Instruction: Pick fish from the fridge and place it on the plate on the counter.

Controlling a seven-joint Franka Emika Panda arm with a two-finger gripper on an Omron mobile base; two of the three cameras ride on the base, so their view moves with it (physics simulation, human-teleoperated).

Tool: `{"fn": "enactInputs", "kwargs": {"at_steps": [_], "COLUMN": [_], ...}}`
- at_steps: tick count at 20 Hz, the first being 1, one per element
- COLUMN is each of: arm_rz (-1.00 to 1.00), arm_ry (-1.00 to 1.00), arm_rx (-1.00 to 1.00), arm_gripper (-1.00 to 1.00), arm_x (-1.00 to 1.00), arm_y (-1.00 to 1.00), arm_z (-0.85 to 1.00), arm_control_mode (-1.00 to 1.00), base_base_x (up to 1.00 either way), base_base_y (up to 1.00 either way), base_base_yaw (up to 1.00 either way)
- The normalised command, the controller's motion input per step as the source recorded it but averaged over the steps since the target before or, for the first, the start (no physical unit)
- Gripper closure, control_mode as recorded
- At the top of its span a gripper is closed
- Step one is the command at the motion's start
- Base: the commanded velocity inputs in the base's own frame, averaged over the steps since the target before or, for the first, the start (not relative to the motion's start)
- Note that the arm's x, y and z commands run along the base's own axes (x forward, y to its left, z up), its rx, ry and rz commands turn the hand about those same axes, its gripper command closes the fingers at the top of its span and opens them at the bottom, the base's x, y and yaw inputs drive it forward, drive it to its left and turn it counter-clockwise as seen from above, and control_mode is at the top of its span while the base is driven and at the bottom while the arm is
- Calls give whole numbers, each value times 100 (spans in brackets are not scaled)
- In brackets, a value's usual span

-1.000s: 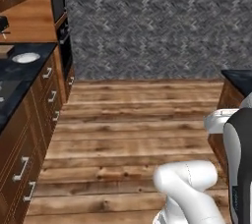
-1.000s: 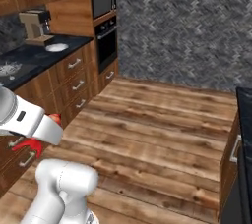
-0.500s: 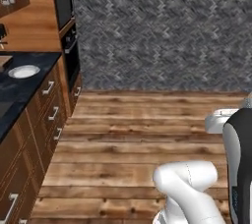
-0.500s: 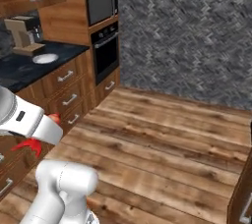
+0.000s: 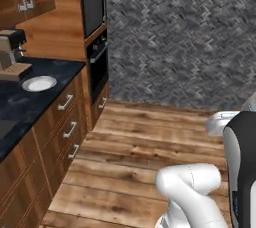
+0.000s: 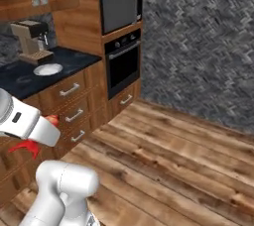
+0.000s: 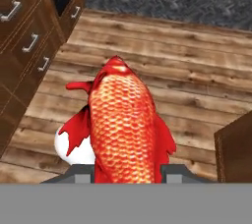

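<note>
**Fish in the claw, plate waiting on the tabletop**

The claw (image 7: 128,169) was closed on the fish (image 7: 123,129), which stood up between the two finger tips with its scaled red-orange body filling the middle of the hand view and its fins spread to either side. In the right base view a scrap of red (image 6: 34,143) showed under the white forearm, low beside the drawer fronts. The load hung over the wooden floor (image 5: 150,142), clear of the cabinets.

The plate (image 5: 39,83) lay on the black marbled tabletop (image 5: 20,107), just in front of the coffee machine (image 5: 11,54) and well apart from the fish. It looked bare.

Judgement: the carrying stage was in hand, with the placing not yet done. To do it well, the grip should be kept firm until the fish is over the plate's middle. The arm should lift above the tabletop edge before reaching in, approach from the open side away from the coffee machine, lower close, and only then release.
</note>
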Motion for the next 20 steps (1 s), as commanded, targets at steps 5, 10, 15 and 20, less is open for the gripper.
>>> {"fn": "enactInputs", "kwargs": {"at_steps": [5, 10, 15, 20], "arm_rz": [0, 0, 0, 0], "arm_ry": [0, 0, 0, 0], "arm_rx": [0, 0, 0, 0], "arm_gripper": [100, 100, 100, 100], "arm_x": [0, 0, 0, 0], "arm_y": [0, 0, 0, 0], "arm_z": [0, 0, 0, 0], "arm_control_mode": [100, 100, 100, 100], "base_base_x": [100, 95, 92, 96], "base_base_y": [-5, -12, -16, -37], "base_base_yaw": [68, 80, 81, 71]}}
